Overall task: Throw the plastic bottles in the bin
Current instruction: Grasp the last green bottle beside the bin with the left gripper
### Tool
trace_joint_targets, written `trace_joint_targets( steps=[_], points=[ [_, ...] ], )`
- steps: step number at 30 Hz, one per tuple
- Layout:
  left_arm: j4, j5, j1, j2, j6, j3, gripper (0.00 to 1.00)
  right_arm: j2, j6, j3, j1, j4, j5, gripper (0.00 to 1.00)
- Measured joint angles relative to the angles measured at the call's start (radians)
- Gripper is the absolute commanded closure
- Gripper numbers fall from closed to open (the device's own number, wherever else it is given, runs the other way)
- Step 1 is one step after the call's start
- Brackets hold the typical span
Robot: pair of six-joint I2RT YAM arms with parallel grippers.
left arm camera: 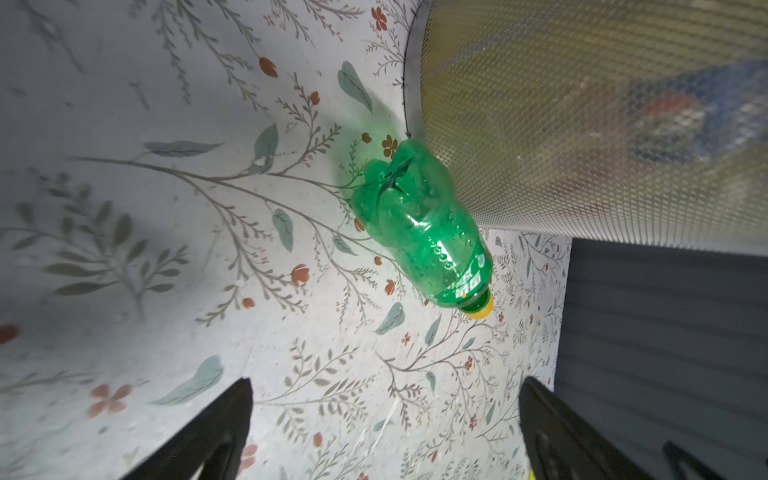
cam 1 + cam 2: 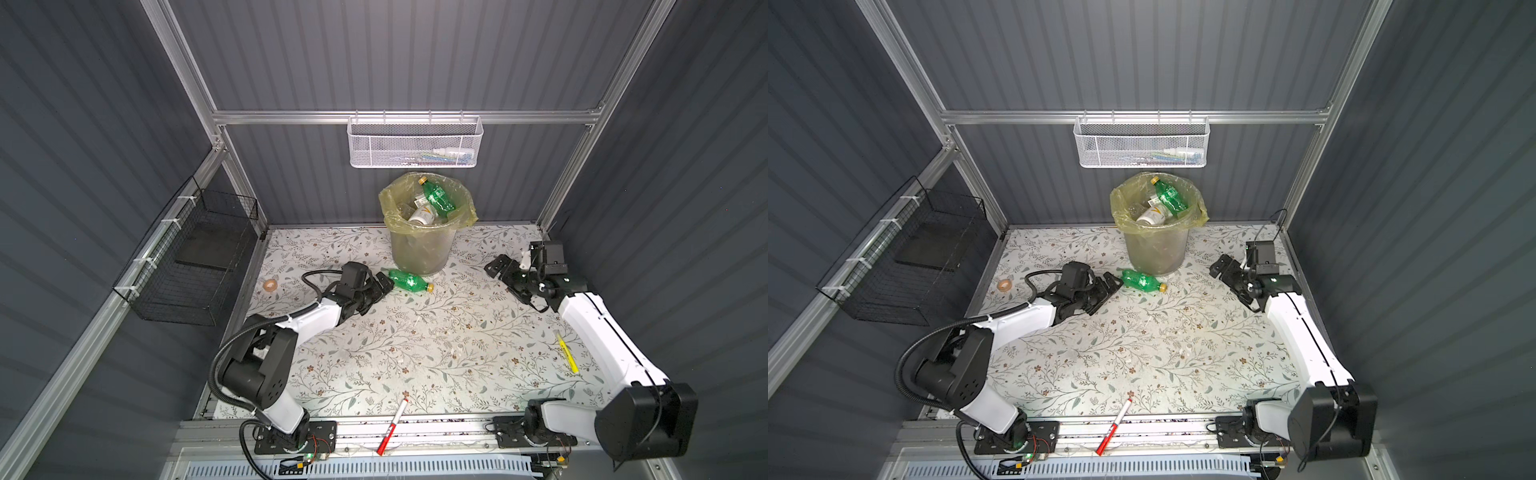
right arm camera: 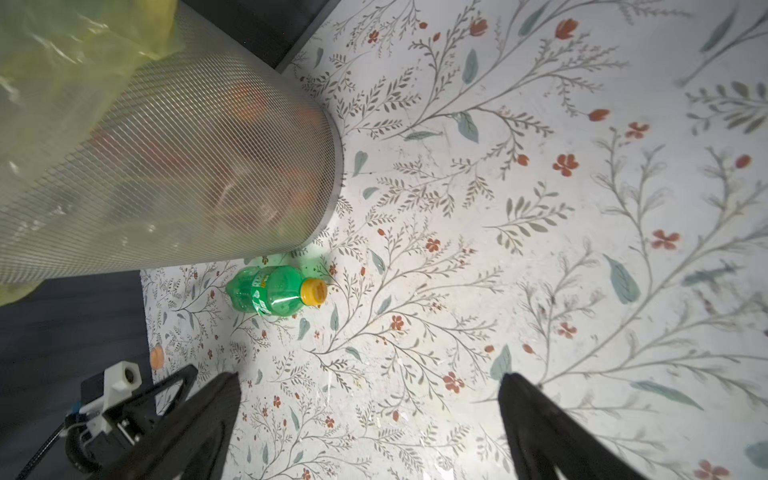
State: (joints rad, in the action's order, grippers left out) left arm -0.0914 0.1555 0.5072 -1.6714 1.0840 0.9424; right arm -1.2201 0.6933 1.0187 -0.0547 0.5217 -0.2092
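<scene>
Where bin (image 2: 419, 249) meets table (image 2: 415, 353), green bottle (image 2: 409, 280) lies.

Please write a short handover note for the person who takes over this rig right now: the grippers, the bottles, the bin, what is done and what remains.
Left gripper: open, empty, low over the table, pointing at the base of the loose bottle.
Right gripper: open, empty, to the right of the bin.
Loose bottle: green, lying on its side on the table, close by the foot of the bin.
Done: several bottles are in the bin, a green bottle on top.
Left: put the loose bottle in the bin. No other bottle shows on the table.
</scene>
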Motion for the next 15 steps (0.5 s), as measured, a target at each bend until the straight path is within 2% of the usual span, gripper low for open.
trace_joint_targets(
  steps=[6,15],
  points=[
    [0.001,-0.006,0.06,-0.171,0.179,0.18,0.0,0.046,0.023,-0.14,0.023,-0.038,-0.002,0.01],
    [0.041,-0.023,0.076,-0.351,0.309,0.377,0.0,0.037,0.025,-0.149,0.037,-0.079,-0.042,0.01]
  ],
)
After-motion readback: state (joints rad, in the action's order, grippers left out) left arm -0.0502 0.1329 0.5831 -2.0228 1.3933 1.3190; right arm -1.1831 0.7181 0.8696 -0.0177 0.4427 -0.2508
